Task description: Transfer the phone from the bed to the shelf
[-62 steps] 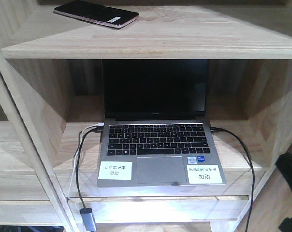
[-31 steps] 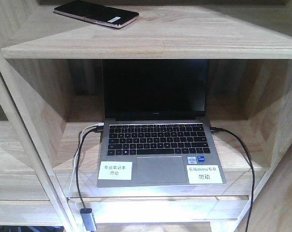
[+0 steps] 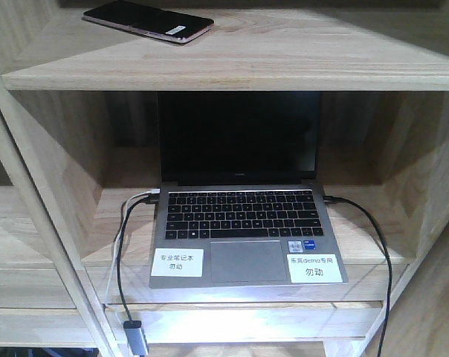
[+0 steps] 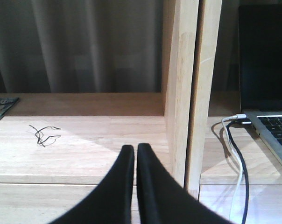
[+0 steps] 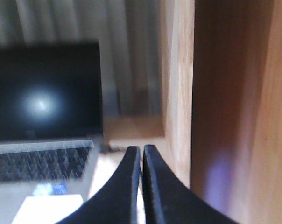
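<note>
The phone (image 3: 148, 20), black-faced with a pinkish edge and a small white sticker, lies flat on the top plank of the pale wooden shelf (image 3: 284, 63), at its left. Neither gripper shows in the front view. In the left wrist view my left gripper (image 4: 135, 148) is shut with nothing in it, low before a shelf upright (image 4: 180, 88). My right gripper (image 5: 142, 149) is shut and empty too, beside the shelf's right side wall (image 5: 178, 84). The bed is out of view.
An open grey laptop (image 3: 243, 223) with a black screen fills the middle compartment, with cables (image 3: 120, 253) plugged in on both sides. A thin black wire scrap (image 4: 43, 134) lies on the left compartment's plank. Grey curtains (image 4: 85, 42) hang behind the shelf.
A dark object at the front view's lower right edge one second ago has gone out of view. The phone and laptop have not moved.
</note>
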### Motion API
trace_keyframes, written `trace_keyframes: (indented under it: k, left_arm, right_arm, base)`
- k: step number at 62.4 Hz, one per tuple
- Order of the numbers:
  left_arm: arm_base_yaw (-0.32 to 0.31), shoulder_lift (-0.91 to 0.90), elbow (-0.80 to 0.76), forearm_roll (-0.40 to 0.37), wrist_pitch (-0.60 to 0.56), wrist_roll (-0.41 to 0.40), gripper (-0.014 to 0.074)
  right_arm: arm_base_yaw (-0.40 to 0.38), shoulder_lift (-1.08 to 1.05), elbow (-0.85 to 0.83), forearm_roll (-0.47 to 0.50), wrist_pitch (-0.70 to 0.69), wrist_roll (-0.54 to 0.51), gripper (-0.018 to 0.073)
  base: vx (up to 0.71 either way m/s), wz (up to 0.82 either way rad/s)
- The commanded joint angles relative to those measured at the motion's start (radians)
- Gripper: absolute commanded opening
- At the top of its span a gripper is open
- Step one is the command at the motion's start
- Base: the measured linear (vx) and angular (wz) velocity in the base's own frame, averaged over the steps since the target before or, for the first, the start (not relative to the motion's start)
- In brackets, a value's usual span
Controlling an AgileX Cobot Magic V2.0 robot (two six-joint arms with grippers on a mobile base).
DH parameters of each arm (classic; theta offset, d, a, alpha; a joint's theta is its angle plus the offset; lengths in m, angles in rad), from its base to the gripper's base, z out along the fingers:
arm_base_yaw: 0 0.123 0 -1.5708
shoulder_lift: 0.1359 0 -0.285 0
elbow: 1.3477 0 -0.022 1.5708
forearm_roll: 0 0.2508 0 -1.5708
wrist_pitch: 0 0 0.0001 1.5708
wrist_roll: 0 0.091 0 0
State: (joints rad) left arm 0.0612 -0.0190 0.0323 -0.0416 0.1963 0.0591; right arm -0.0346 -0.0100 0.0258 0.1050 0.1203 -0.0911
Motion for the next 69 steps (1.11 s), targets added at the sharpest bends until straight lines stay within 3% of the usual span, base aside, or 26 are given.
trace_keyframes:
  k: [1,69]
  left_arm:
    - [0.000,-0.008,0.007,-0.009,-0.070,0.000,0.0001]
    - [0.000,-0.008,0.007,-0.009,-0.070,0.000,0.0001]
  right_arm:
    - [-0.004,-0.012,0.012,-0.027,-0.062,-0.016,-0.0005]
    - [-0.004,-0.012,0.012,-0.040,-0.066,-0.023,-0.0005]
  base:
    - [0.00,0.00]
    - [0.00,0.00]
